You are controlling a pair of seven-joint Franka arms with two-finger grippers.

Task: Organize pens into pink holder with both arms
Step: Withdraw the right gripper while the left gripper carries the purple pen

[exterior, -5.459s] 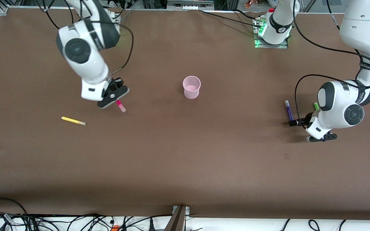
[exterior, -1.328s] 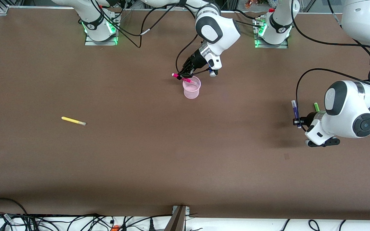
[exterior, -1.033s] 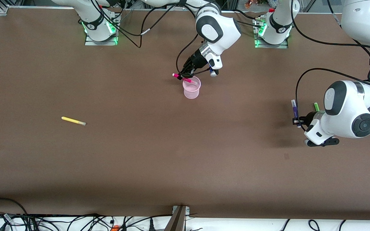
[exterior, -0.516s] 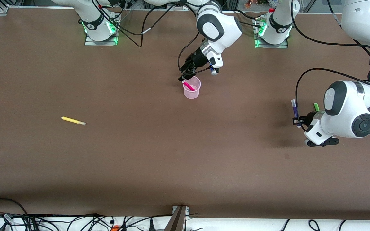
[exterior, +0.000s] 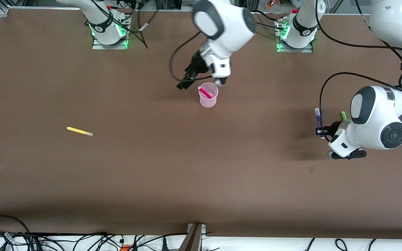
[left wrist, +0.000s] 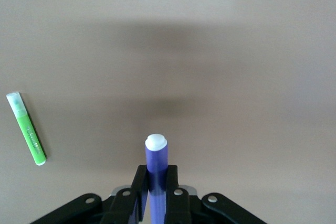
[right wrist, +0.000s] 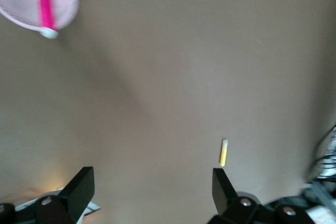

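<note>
Inside the pink holder [exterior: 208,95] leans a magenta pen [exterior: 205,92]; right hand [exterior: 183,83] spread wide, left hand [exterior: 321,131] seemingly clamps purple pen [exterior: 318,118].

Both arms are clad in glossy white shells with dark grey joint discs. Black cables are looped along them. Green lights glow at the bases, and black lettering is printed on the left arm [exterior: 379,118].

Right gripper [exterior: 183,83] hangs just beside the pink holder [exterior: 208,95], fingers spread wide (nothing between them). Left gripper [exterior: 320,131], well apart from the holder, clamps the purple pen [exterior: 317,117].
</note>
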